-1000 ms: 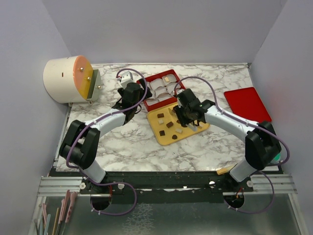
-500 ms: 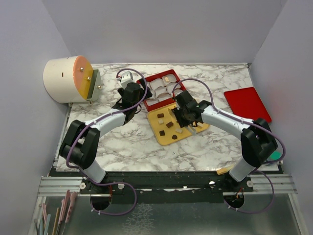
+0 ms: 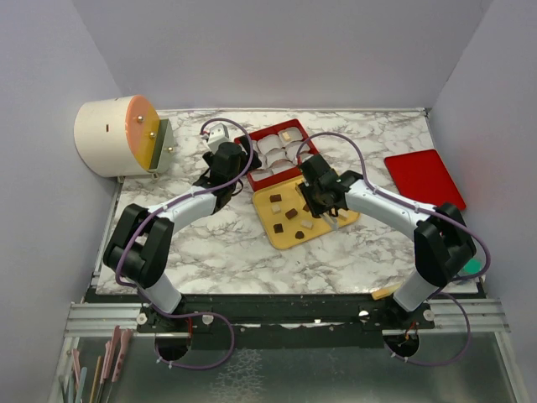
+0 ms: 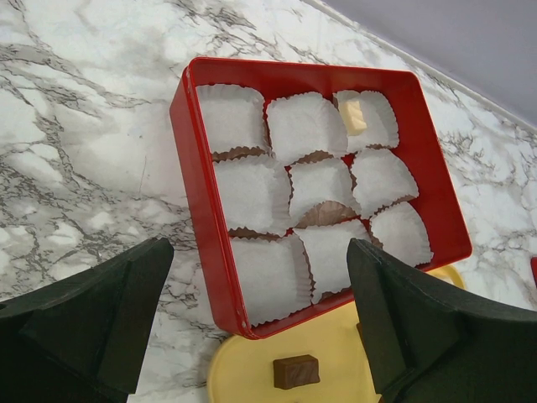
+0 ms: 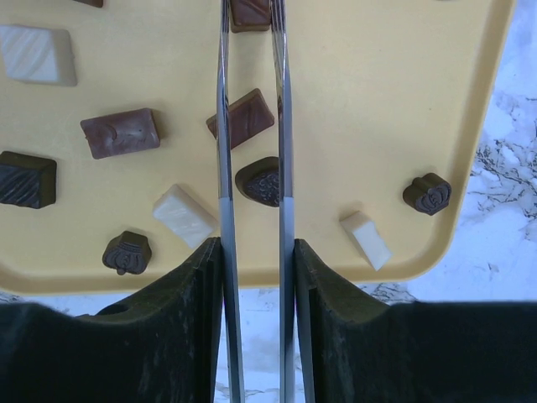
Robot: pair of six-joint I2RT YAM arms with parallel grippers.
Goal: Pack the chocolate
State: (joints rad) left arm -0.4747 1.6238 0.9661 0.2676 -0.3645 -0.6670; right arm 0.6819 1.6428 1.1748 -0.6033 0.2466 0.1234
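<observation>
Several tiny dark and cream chocolates lie on the yellow tray (image 5: 377,101), among them a brown oblong (image 5: 120,133) and a cream piece (image 5: 185,216). My right gripper (image 5: 256,252) is shut on metal tweezers (image 5: 224,126). The blades reach over the tray with a small gap between them, straddling a brown piece (image 5: 243,117) and a dark one (image 5: 258,180). The red box (image 4: 201,243) holds white paper cups; one far cup holds a cream chocolate (image 4: 354,116). My left gripper (image 4: 260,327) is open and empty at the box's left edge.
A red lid (image 3: 424,178) lies at the right of the marble table. A round cream drum (image 3: 113,134) stands at the back left. In the top view the tray (image 3: 281,231) lies just in front of the box (image 3: 252,179).
My right gripper has barely moved over the tray with the tweezers. The left arm has not moved.
</observation>
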